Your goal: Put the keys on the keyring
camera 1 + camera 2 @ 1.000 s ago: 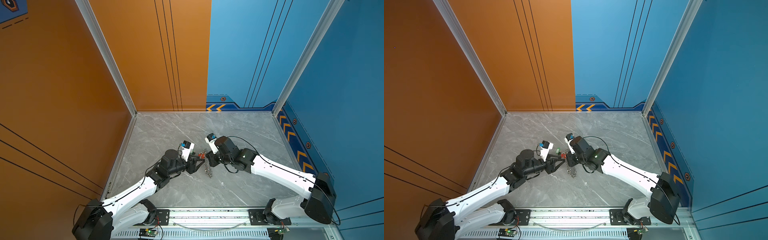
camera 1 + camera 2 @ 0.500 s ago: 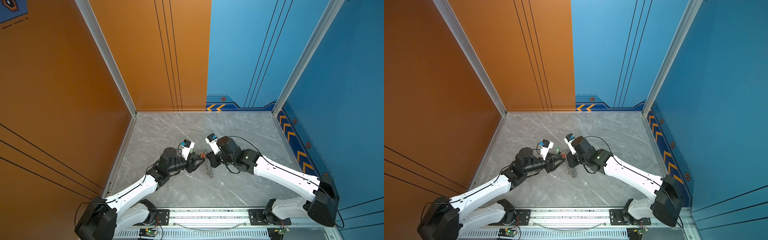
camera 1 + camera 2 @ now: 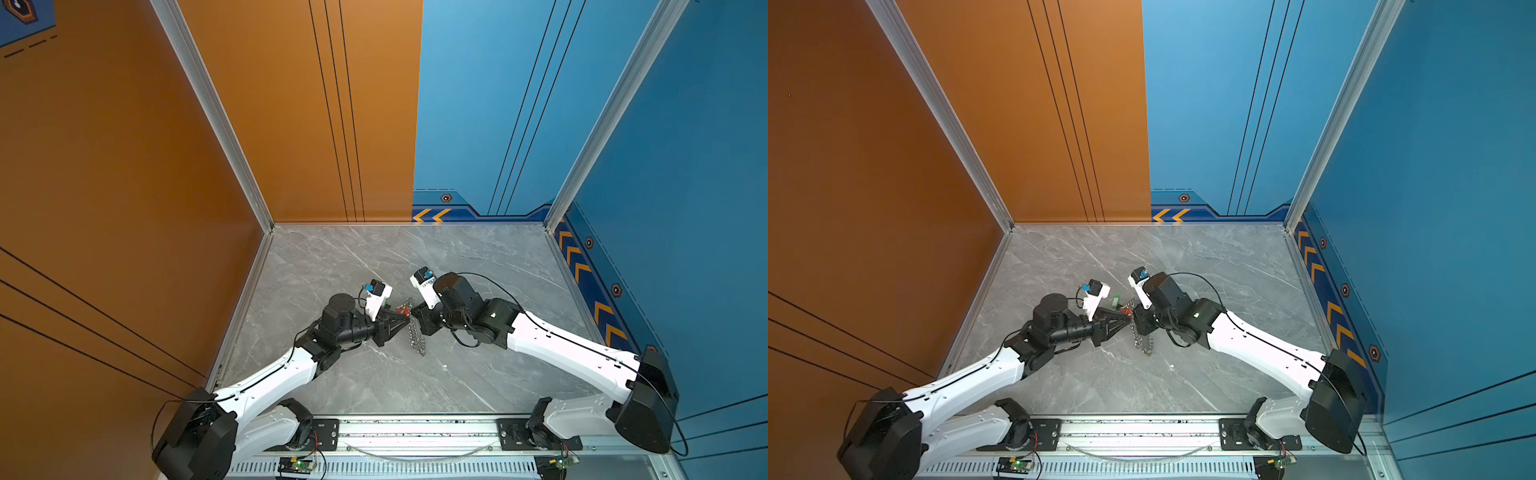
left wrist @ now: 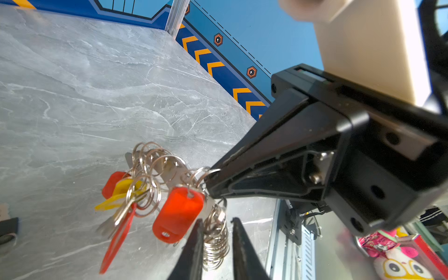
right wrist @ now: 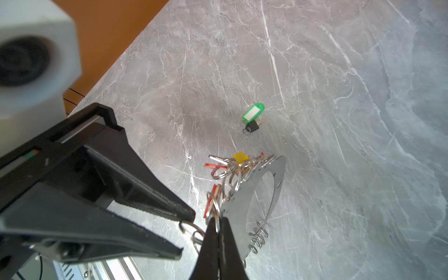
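Note:
The keyring [image 3: 415, 338] hangs as a chain of silver rings between my two grippers at mid-table, its lower end in the air above the marble. My left gripper [image 4: 217, 220] has its fingers still partly open, closing at those rings [image 4: 215, 242]. Keys with red-orange [image 4: 178, 214] and yellow [image 4: 116, 198] tags dangle from rings just beyond it. My right gripper [image 5: 217, 219] is shut on a ring at the edge of the keyring's flat grey strip [image 5: 242, 201]. One key with a green tag [image 5: 253, 113] lies loose on the table behind them and shows in a top view [image 3: 1116, 300].
Orange and blue walls close in the grey marble table [image 3: 374, 386] on three sides. The arms' mounting rail [image 3: 415, 428] runs along the front edge. A tiny white speck [image 3: 444, 366] lies near the hanging chain. Toys [image 4: 397, 261] sit beyond the table's front.
My left gripper's jaws have narrowed at the rings but are still partly open. Both arms have stayed almost in place, and the right gripper's grip is unchanged.

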Motion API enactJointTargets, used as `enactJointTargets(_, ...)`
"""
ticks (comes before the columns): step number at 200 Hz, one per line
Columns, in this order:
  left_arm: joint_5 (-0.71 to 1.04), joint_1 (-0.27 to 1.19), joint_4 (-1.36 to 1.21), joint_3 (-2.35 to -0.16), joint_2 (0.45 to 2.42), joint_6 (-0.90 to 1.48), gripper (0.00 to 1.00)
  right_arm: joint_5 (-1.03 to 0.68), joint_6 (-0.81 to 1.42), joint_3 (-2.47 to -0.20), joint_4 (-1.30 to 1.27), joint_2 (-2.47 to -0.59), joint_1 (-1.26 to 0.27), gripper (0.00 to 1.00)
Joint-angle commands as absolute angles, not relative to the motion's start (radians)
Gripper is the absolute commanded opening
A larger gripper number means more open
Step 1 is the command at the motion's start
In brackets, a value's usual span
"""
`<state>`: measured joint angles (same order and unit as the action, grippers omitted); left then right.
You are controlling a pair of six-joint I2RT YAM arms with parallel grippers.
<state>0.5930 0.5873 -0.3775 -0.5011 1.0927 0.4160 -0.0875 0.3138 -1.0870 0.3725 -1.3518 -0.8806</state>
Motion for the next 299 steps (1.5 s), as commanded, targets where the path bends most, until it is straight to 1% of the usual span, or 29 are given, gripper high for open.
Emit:
enactJointTargets(1,0.609,0.586,-0.393,-0.523,1.100,0.408,0.17,-0.094,0.305,-1.084,0.324,-1.342,-0.883,0.02)
enactJointTargets(23,0.601,0.586,-0.393,-0.523,1.103,0.408,0.13,-0.094,0.305,-1.083,0.325,-1.343,-0.885,0.02)
enactJointTargets(36,0.600,0.586,-0.393,-0.525,1.104,0.409,0.09,-0.094,0.305,-1.082,0.324,-1.343,-0.886,0.02)
enactJointTargets(119,0.587,0.592,-0.388,-0.538,1.120,0.409,0.04,-0.079,0.305,-1.076,0.324,-1.341,-0.884,0.02)
enactJointTargets(126,0.572,0.595,-0.373,-0.547,1.118,0.407,0.02,-0.075,0.308,-1.074,0.327,-1.339,-0.879,0.03)
enactJointTargets(150,0.432,0.645,-0.212,-0.612,1.105,0.332,0.00,-0.076,0.320,-1.059,0.327,-1.322,-0.855,0.11)
enactJointTargets(164,0.358,0.678,-0.138,-0.644,1.095,0.292,0.00,-0.089,0.325,-1.054,0.327,-1.313,-0.838,0.14)
enactJointTargets(173,0.323,0.690,-0.115,-0.654,1.088,0.278,0.00,-0.096,0.328,-1.051,0.327,-1.310,-0.832,0.17)
enactJointTargets(190,0.235,0.717,-0.061,-0.675,1.067,0.234,0.00,-0.097,0.330,-1.047,0.335,-1.304,-0.822,0.28)
enactJointTargets(202,0.156,0.739,0.001,-0.704,1.059,0.197,0.00,-0.092,0.331,-1.037,0.335,-1.292,-0.814,0.33)
enactJointTargets(218,0.073,0.763,0.080,-0.753,1.059,0.159,0.00,-0.085,0.327,-1.016,0.336,-1.269,-0.800,0.37)
enactJointTargets(248,-0.027,0.812,0.172,-0.823,1.058,0.094,0.00,-0.089,0.302,-0.967,0.316,-1.219,-0.781,0.43)
enactJointTargets(262,-0.047,0.829,0.179,-0.840,1.056,0.068,0.00,-0.108,0.296,-0.935,0.287,-1.193,-0.779,0.46)
enactJointTargets(276,-0.029,0.838,0.166,-0.833,1.047,0.049,0.00,-0.133,0.292,-0.905,0.248,-1.175,-0.778,0.51)
enactJointTargets(299,0.040,0.839,0.075,-0.791,1.019,0.031,0.00,-0.186,0.254,-0.841,0.149,-1.136,-0.782,0.52)
